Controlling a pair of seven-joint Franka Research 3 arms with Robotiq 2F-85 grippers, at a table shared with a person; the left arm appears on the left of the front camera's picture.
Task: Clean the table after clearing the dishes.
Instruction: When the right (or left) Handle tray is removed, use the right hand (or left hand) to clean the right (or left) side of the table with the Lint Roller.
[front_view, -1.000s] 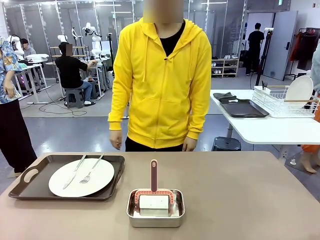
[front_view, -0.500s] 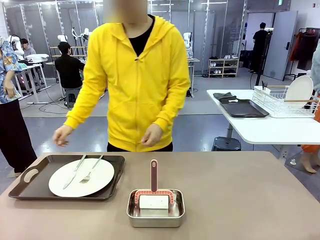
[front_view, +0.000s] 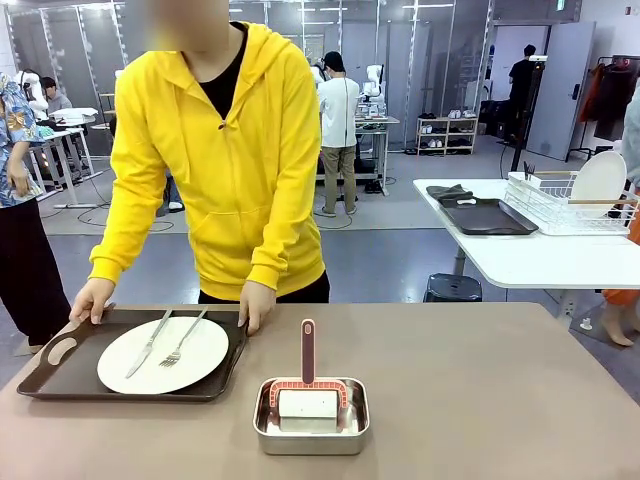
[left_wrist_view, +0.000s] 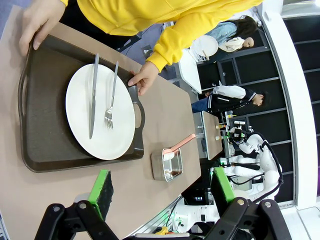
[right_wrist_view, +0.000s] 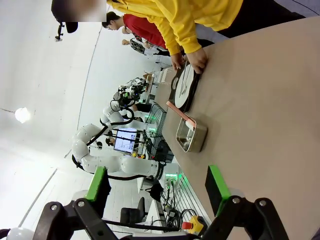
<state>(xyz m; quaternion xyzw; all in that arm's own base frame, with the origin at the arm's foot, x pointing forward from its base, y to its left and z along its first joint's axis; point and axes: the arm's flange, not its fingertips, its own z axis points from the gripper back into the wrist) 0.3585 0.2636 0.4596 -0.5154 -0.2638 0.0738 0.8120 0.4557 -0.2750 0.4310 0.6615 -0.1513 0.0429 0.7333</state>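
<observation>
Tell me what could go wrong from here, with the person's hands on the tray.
1. The knife and fork lie loose on the plate; if the tray tilts when lifted, they could slide off.
2. One hand holds the tray end nearest the steel pan, whose tool handle juts out; the open left end effector, if it reaches in, might meet that hand or knock the handle.

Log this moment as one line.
person: hands on tray | plate, knife, fork aboard | pan: holds handled tool | left gripper: open, empty | right gripper: open, empty
</observation>
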